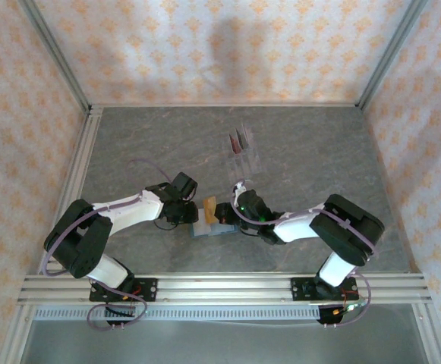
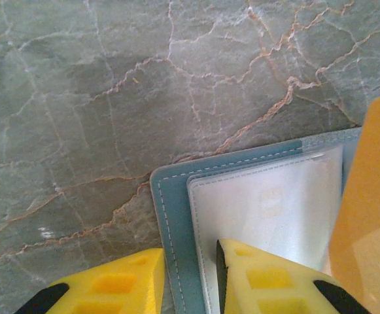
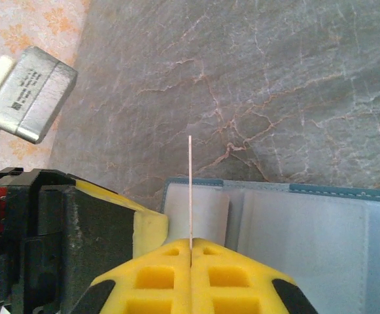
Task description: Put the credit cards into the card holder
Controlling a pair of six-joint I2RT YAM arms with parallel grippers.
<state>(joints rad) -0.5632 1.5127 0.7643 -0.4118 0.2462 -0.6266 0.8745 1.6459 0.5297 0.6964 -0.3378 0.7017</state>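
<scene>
Right gripper pinches an orange card upright, edge-on, over the open holder lying flat on the table. Left gripper, jaws apart, straddles the holder's edge, one finger on its inner pocket.

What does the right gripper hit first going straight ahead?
The right gripper is shut on a credit card, which leads. Its edge would likely meet a pocket of the open card holder; a finger of the left gripper sits just beside that line. Depth unclear.
</scene>
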